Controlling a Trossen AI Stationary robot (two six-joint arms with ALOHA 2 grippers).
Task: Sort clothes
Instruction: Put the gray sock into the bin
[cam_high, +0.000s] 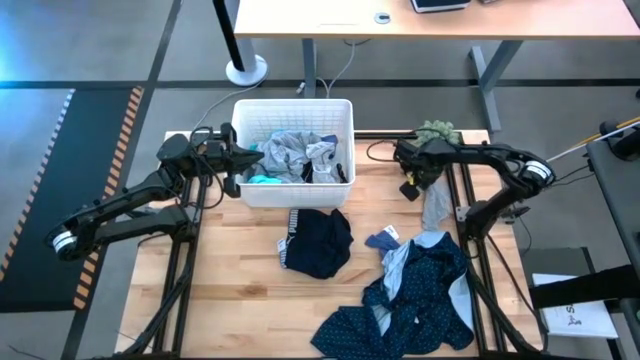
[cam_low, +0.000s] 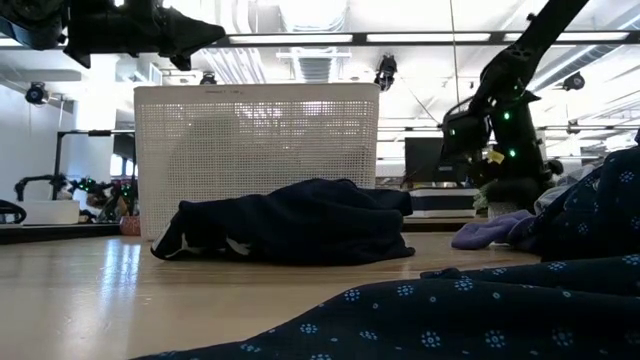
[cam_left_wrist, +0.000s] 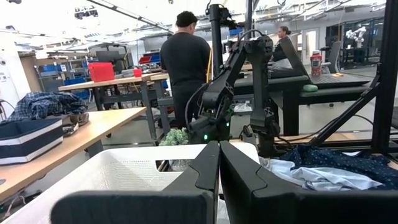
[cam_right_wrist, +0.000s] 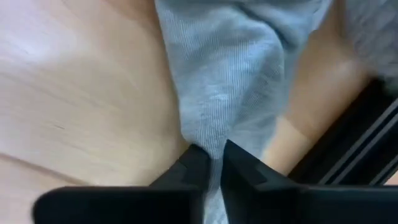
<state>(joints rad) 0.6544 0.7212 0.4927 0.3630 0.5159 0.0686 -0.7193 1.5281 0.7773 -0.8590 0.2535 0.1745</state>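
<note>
We are logging the right gripper (cam_right_wrist: 213, 163) at the counter's (cam_high: 240, 290) far right edge, its jaws pinching shut on a grey garment (cam_right_wrist: 239, 68) that is lying on the counter. The left gripper (cam_left_wrist: 219, 163) is hovering at the white basket's (cam_high: 293, 113) left rim, jaws pressed together and holding nothing. Grey and teal clothes (cam_high: 295, 157) are lying inside the basket. A black striped garment (cam_high: 317, 241) is resting just in front of the basket, and a navy dotted garment (cam_high: 420, 300) is sprawling at the near right.
</note>
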